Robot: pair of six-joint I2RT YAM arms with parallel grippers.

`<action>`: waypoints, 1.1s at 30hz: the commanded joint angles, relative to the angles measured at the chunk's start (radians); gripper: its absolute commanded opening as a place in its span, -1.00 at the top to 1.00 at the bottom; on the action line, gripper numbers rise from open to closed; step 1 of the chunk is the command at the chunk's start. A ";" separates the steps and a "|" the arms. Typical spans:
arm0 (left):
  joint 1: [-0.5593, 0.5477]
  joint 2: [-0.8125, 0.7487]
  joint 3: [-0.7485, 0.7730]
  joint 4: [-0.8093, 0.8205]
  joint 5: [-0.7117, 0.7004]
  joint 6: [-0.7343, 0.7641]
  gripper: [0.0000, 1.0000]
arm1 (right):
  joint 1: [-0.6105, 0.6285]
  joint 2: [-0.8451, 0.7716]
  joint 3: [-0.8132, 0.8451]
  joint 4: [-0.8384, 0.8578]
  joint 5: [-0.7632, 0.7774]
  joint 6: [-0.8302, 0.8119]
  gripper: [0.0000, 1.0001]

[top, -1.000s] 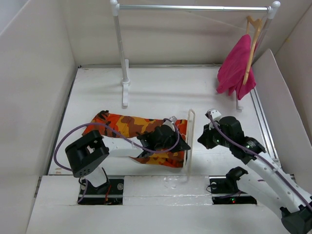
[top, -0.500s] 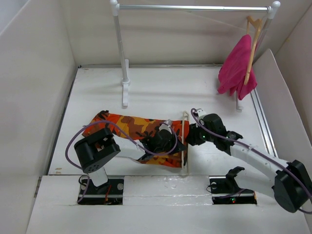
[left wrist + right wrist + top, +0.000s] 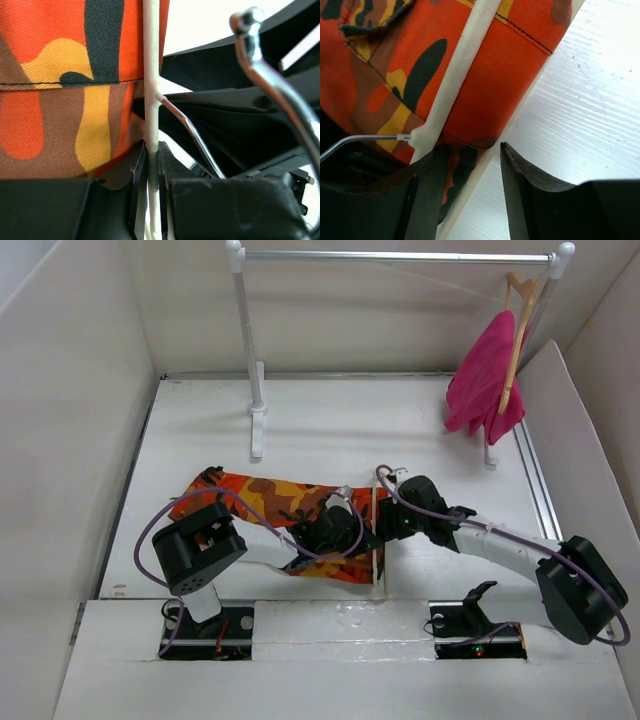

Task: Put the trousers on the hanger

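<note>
With your left hand (image 3: pixel 152 167) pinching the hanger (image 3: pixel 151 75) steady, ease your spread right hand (image 3: pixel 470 187) over the trousers (image 3: pixel 490 75) edge and close on cloth alone, not the hanger.

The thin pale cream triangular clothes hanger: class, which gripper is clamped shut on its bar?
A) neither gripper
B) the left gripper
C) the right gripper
B: in the left wrist view the left gripper pinches the bar of the thin pale cream hanger between closed fingers, while the right gripper stands open.
</note>
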 commanded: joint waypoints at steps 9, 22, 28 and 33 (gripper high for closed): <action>-0.006 -0.011 0.041 -0.122 -0.058 0.045 1.00 | 0.006 -0.024 -0.029 0.205 -0.049 0.072 1.00; 0.058 -0.159 -0.040 -0.259 -0.126 0.160 1.00 | -0.418 -0.348 0.209 -0.394 -0.084 -0.275 1.00; 0.097 -0.186 -0.048 -0.365 -0.175 0.238 1.00 | -0.660 -0.262 0.323 -0.468 -0.195 -0.405 1.00; 0.135 -0.247 -0.071 -0.389 -0.195 0.272 1.00 | -0.735 -0.221 0.357 -0.479 -0.212 -0.464 1.00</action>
